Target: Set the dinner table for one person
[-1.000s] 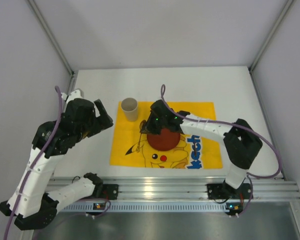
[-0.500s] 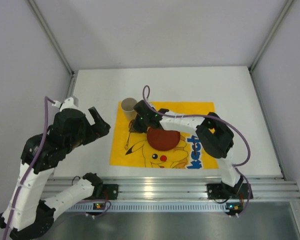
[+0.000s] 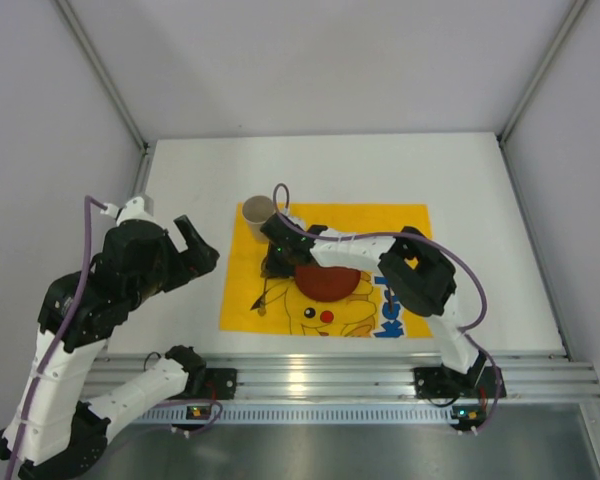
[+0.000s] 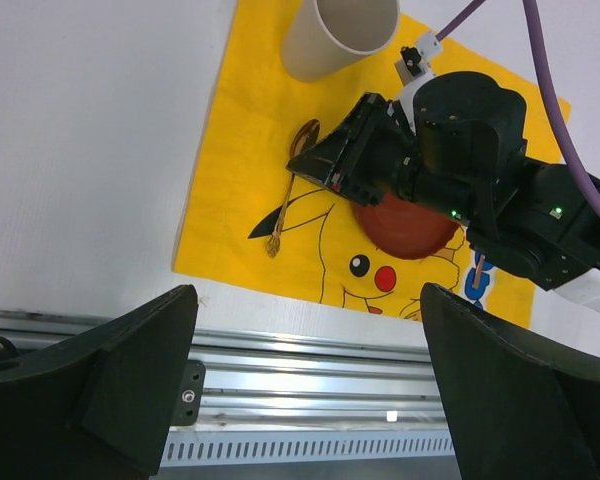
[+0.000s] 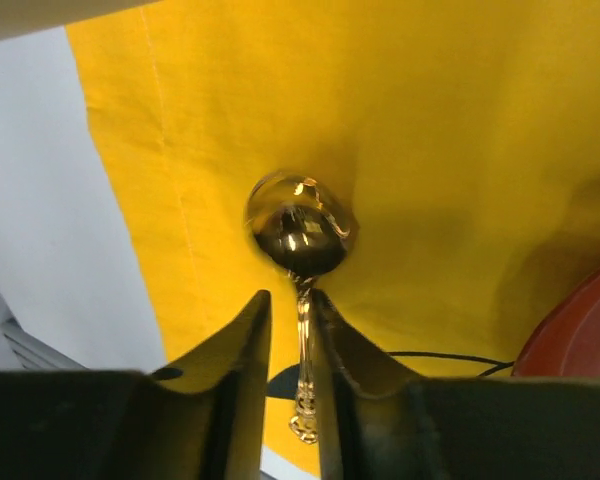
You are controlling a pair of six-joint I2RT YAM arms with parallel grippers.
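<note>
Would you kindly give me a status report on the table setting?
Left gripper open, off the cloth. Right gripper parted astride spoon handle. Spoon flat on yellow cloth on dinner table, beside red dish. Nothing in the way.

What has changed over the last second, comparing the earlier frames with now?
The right gripper carried the spoon leftward from above the red plate and down onto the yellow cloth. Its jaws now look slightly parted around the handle. The left gripper, wide open, drew back a little toward the near-left. The cup, plate and cloth stayed put.
</note>
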